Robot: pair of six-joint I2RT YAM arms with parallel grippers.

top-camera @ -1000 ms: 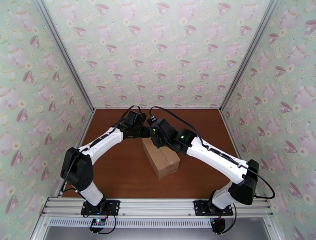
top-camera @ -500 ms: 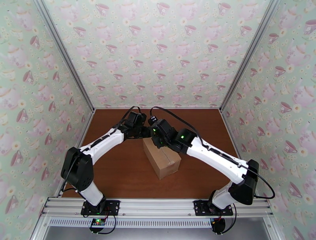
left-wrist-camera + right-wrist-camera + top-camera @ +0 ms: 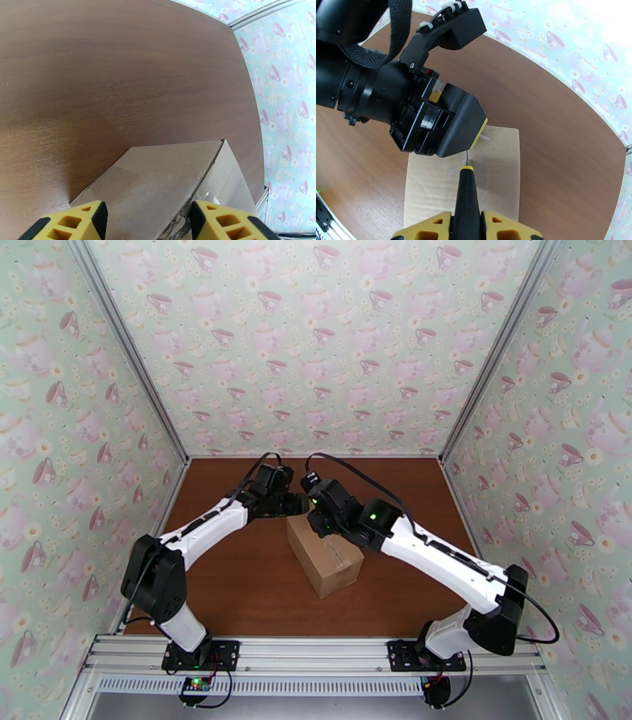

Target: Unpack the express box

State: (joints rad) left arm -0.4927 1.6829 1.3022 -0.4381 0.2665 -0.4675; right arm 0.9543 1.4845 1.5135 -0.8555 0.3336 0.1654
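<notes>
You have one express box (image 3: 325, 556) on one brown table (image 3: 237, 587). The box carries one tape strip (image 3: 118, 179). Count two arms, the left arm (image 3: 205, 528) and the right arm (image 3: 442, 560). They end in two grippers, the left gripper (image 3: 146, 221) and the right gripper (image 3: 468, 225). Each gripper shows two yellow fingers (image 3: 75, 221), so you see four in all. There is one black-handled tool (image 3: 466, 193), with one yellow collar and one thin tip. Three wallpapered walls (image 3: 316, 343) surround the table.
</notes>
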